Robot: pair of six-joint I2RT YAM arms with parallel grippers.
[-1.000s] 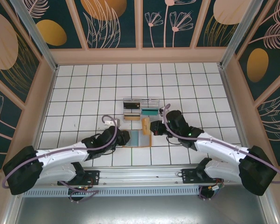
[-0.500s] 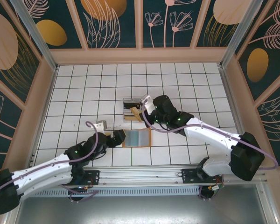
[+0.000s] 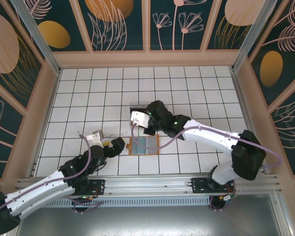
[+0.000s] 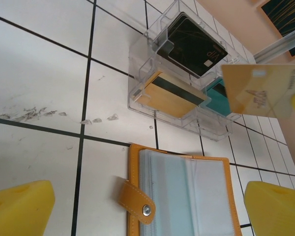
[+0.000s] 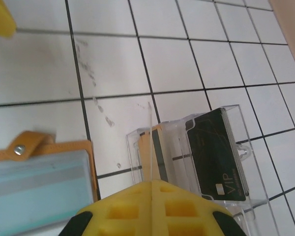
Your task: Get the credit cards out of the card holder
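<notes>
Got right yellow fingers (image 5: 123, 209) clamped on thin gold card (image 4: 263, 91) over clear plastic tray (image 4: 141, 51) holding black card (image 4: 191, 44), striped gold card (image 4: 169, 93), teal card (image 4: 217, 93); left yellow fingers (image 4: 19, 206) wide apart near open tan leather card holder (image 4: 133, 169).

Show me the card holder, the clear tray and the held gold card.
card holder (image 4: 187, 191), left wrist view, pale inner pocket panel
clear tray (image 4: 137, 61), left wrist view, its left wall
gold card (image 4: 260, 91), left wrist view, middle of its face

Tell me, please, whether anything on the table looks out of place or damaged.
Only grey scuff marks smear the white tiles left of the clear tray. Otherwise nothing stands out: the card holder lies open and flat, and the right gripper holds a gold card near the tray.
</notes>
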